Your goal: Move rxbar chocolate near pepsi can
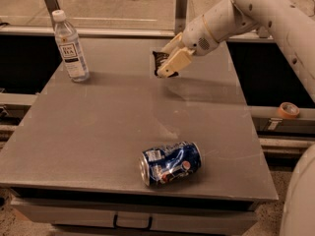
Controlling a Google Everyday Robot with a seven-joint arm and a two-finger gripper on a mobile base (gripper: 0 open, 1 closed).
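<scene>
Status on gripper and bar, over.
Gripper at far side of grey table, shut on black-wrapped rxbar chocolate, lifted. Dented blue pepsi can on its side, near edge. Clear plastic bottle far left, off the path.
</scene>
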